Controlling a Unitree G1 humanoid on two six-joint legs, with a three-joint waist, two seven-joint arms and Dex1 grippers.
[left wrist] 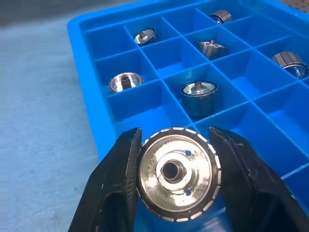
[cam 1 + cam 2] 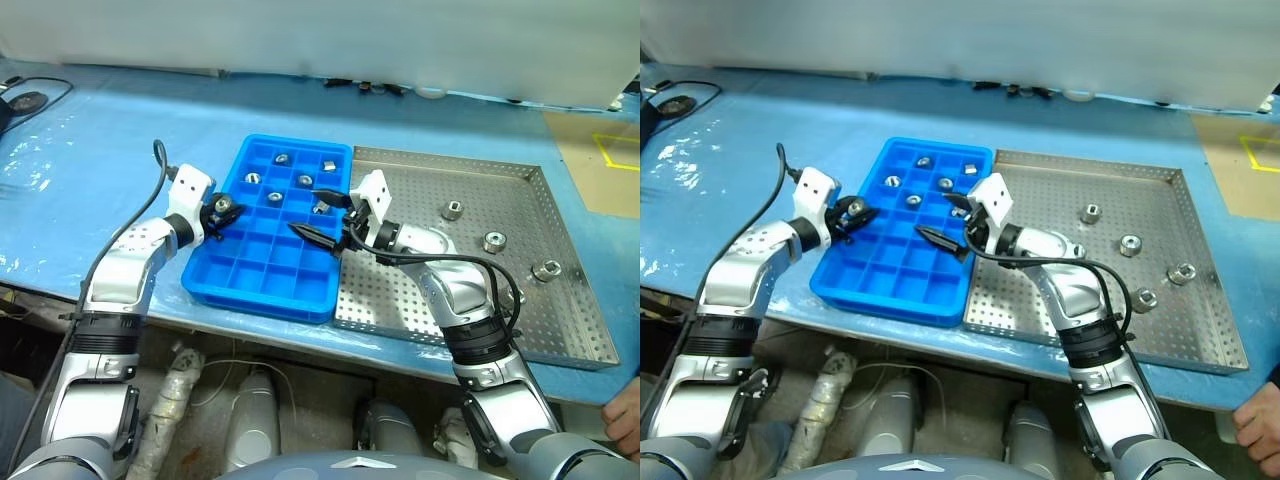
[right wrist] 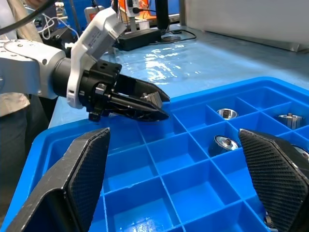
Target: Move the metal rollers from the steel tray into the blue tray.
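L gripper [image 1: 175, 180] clamps one roller [image 1: 176, 176] at blue tray [image 2: 215, 277] 9 o'clock edge; centre over an empty cell before release. R gripper [image 2: 322, 211] wide open, empty.

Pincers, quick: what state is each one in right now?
Left pincer: shut on a metal roller, at the blue tray's left edge.
Right pincer: open, empty, over the blue tray.

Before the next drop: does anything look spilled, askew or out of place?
Nothing stands out. Rollers in the blue tray sit inside compartments; four more lie in the steel tray. The left gripper holds a metal roller squarely at the tray's left edge; the right gripper is open.
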